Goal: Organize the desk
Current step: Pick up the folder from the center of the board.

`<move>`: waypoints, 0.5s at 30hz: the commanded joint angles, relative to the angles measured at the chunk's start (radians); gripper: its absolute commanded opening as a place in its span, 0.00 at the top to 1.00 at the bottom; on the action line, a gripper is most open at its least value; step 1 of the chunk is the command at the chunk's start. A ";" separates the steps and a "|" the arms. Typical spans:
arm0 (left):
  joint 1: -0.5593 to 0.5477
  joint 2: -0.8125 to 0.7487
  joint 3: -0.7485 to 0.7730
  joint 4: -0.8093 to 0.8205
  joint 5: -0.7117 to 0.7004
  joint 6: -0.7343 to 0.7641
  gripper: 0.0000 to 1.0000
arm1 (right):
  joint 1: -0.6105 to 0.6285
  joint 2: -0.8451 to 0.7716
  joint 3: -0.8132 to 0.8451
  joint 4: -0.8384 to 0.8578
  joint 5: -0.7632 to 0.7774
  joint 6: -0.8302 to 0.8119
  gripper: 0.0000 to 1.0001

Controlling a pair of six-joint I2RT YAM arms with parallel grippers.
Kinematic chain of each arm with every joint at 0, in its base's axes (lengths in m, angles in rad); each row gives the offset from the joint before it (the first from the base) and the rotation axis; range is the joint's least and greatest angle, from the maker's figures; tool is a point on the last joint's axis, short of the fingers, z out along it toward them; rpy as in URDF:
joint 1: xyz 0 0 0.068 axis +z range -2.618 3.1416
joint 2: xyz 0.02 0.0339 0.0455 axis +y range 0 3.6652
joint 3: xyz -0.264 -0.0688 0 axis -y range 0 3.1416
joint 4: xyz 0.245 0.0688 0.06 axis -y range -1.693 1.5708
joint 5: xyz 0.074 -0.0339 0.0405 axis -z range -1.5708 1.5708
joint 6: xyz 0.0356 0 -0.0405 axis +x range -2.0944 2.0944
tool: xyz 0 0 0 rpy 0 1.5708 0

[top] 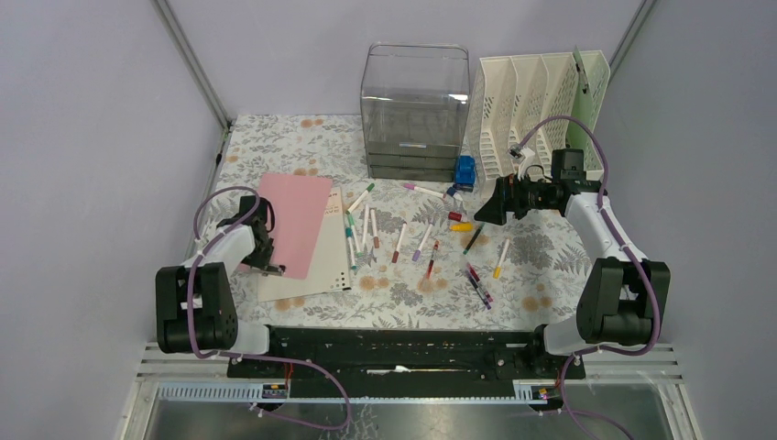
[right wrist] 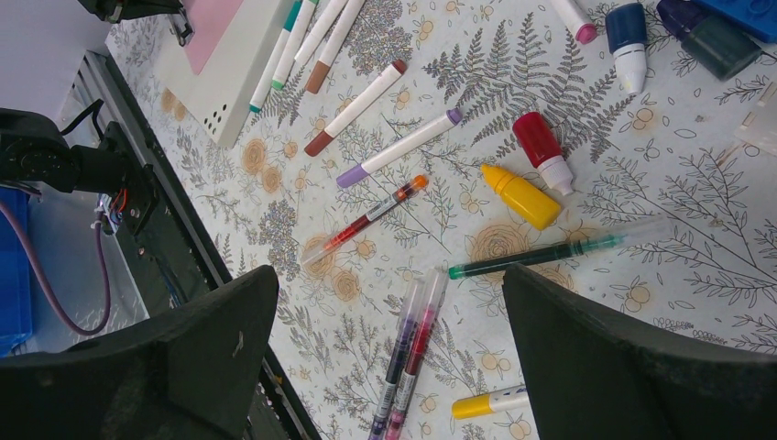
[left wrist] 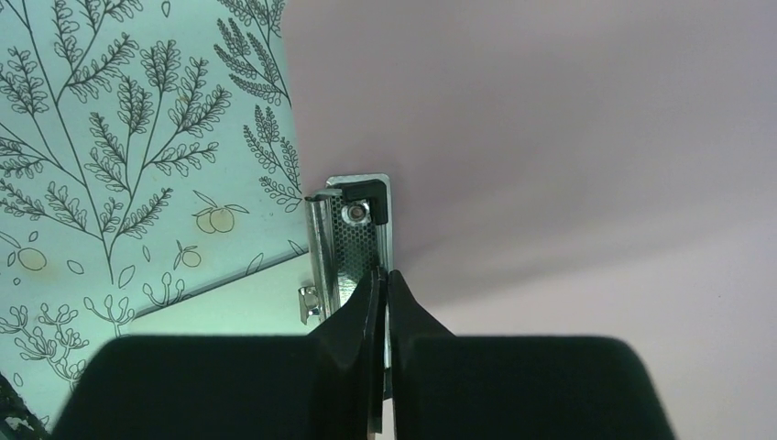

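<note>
The desk (top: 275, 147) wears a white cloth with grey ferns and orange flowers. A pink clipboard (top: 298, 220) lies on a cream pad (top: 321, 270) at the left. My left gripper (top: 268, 264) is at its near left corner. In the left wrist view the left gripper (left wrist: 383, 273) is shut on the clipboard's edge beside its metal clip (left wrist: 353, 234). My right gripper (top: 486, 209) hangs open over the scattered pens (top: 400, 243). In the right wrist view the right gripper (right wrist: 389, 275) has nothing between its jaws, with a green pen (right wrist: 541, 255) and a purple and red pair (right wrist: 408, 357) below.
A clear drawer box (top: 417, 110) and a white file rack (top: 541, 105) stand at the back. A blue block (top: 465, 171) sits beside the box. A small yellow bottle (right wrist: 520, 195) and a red-capped one (right wrist: 541, 151) lie among the pens. A black rail (top: 394, 344) runs along the near edge.
</note>
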 commanded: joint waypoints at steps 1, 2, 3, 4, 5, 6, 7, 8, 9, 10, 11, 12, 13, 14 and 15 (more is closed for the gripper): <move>0.003 0.006 -0.032 -0.003 0.062 0.035 1.00 | 0.004 -0.015 -0.001 0.023 -0.028 0.007 0.00; 0.003 -0.014 -0.025 0.004 0.060 0.048 1.00 | 0.004 -0.015 0.000 0.023 -0.029 0.008 0.00; 0.003 -0.033 -0.014 0.003 0.054 0.062 1.00 | 0.004 -0.015 0.000 0.023 -0.032 0.008 0.00; 0.003 -0.056 0.005 0.000 0.048 0.076 1.00 | 0.004 -0.016 0.002 0.023 -0.034 0.010 0.00; 0.003 -0.075 0.020 -0.007 0.040 0.089 1.00 | 0.004 -0.017 0.003 0.023 -0.037 0.010 0.00; 0.003 -0.091 0.035 -0.018 0.030 0.103 1.00 | 0.004 -0.018 0.003 0.023 -0.040 0.011 0.00; 0.003 -0.108 0.050 -0.032 0.022 0.117 1.00 | 0.004 -0.018 0.003 0.022 -0.045 0.012 0.00; 0.004 -0.126 0.065 -0.043 0.012 0.134 1.00 | 0.004 -0.017 0.003 0.023 -0.050 0.013 0.00; 0.004 -0.144 0.075 -0.050 0.005 0.149 1.00 | 0.005 -0.019 0.003 0.023 -0.054 0.014 0.00; 0.003 -0.164 0.084 -0.053 0.001 0.165 1.00 | 0.004 -0.019 0.004 0.023 -0.060 0.015 0.00; 0.003 -0.187 0.091 -0.055 -0.002 0.177 1.00 | 0.004 -0.020 0.005 0.023 -0.068 0.017 0.00; 0.003 -0.206 0.097 -0.057 -0.002 0.193 1.00 | 0.004 -0.020 0.005 0.023 -0.072 0.018 0.00; 0.004 -0.225 0.104 -0.057 0.000 0.207 1.00 | 0.006 -0.021 0.006 0.023 -0.080 0.018 0.00; 0.003 -0.240 0.109 -0.057 0.005 0.224 1.00 | 0.008 -0.021 0.009 0.022 -0.085 0.019 0.00; 0.003 -0.255 0.114 -0.059 0.010 0.236 1.00 | 0.012 -0.022 0.012 0.020 -0.091 0.018 0.00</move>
